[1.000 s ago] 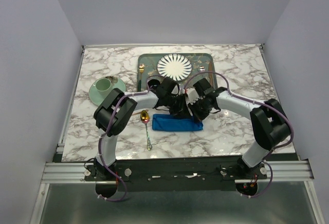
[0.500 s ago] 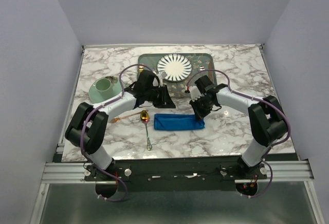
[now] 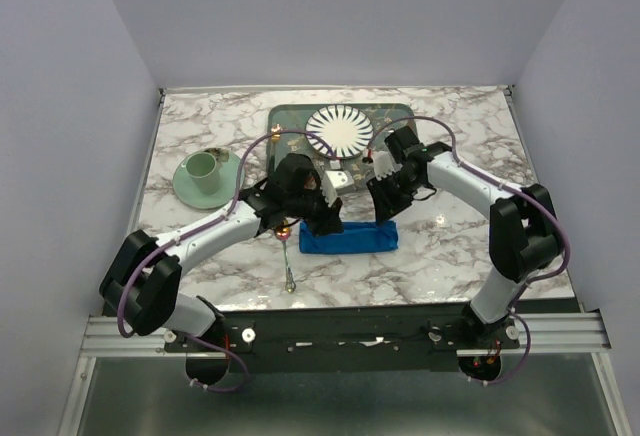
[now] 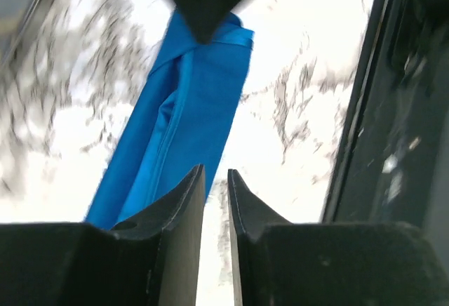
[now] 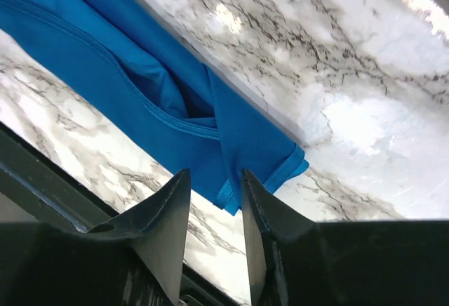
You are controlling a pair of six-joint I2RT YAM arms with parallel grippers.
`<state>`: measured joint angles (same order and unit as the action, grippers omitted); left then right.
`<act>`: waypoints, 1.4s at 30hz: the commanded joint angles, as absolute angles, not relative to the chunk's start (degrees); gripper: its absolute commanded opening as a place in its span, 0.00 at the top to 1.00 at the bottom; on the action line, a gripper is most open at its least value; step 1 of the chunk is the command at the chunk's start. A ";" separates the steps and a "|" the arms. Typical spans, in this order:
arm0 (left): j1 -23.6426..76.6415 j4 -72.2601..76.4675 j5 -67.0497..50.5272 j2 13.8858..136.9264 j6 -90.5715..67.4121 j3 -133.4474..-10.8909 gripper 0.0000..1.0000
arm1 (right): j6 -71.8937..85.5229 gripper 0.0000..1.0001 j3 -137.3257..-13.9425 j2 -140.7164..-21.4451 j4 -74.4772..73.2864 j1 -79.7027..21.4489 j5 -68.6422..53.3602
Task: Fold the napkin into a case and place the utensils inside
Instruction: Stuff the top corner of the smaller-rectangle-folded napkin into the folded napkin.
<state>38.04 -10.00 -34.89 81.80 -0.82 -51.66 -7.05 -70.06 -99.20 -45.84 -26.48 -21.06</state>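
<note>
The napkin lies folded as a narrow bright blue case (image 3: 350, 239) on the marble table, also seen in the left wrist view (image 4: 189, 102) and the right wrist view (image 5: 140, 74). The spoon (image 3: 287, 256) lies left of it, gold bowl by the case's left end. The copper-pink fork is hidden, likely under the left arm. My left gripper (image 3: 325, 219) (image 4: 216, 173) hovers at the case's left end, jaws nearly together with nothing between. My right gripper (image 3: 385, 206) (image 5: 215, 173) hovers over the case's right end, jaws a little apart and empty.
A grey-green tray (image 3: 285, 116) with a striped white plate (image 3: 340, 129) and other cutlery stands at the back centre. A green cup on a saucer (image 3: 207, 171) stands at the left. Both arms crowd the table's middle.
My left arm has risen and turned near the case's left end, covering the fork. My right gripper has shifted slightly back and up.
</note>
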 commanded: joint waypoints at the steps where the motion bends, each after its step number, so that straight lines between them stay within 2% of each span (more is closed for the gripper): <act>1: 45.69 -13.98 -32.89 80.07 25.21 -50.80 0.69 | -8.35 0.55 -74.88 -100.10 -49.31 -26.02 -26.97; 8: 52.91 -6.51 -22.34 85.07 27.25 -51.15 0.66 | -7.38 0.58 -78.92 -105.46 -46.24 -26.02 -27.77; 18: 54.93 -3.78 -19.34 95.79 30.06 -56.33 0.71 | -6.50 0.69 -81.30 -112.14 -43.77 -26.02 -26.63; 36: 52.82 -9.05 -22.14 107.48 33.92 -65.91 0.73 | -8.96 0.78 -79.37 -116.28 -43.33 -26.19 -26.45; 42: 52.30 -15.89 -26.27 110.91 38.67 -70.65 0.80 | -9.67 0.79 -77.61 -115.84 -43.42 -26.54 -26.19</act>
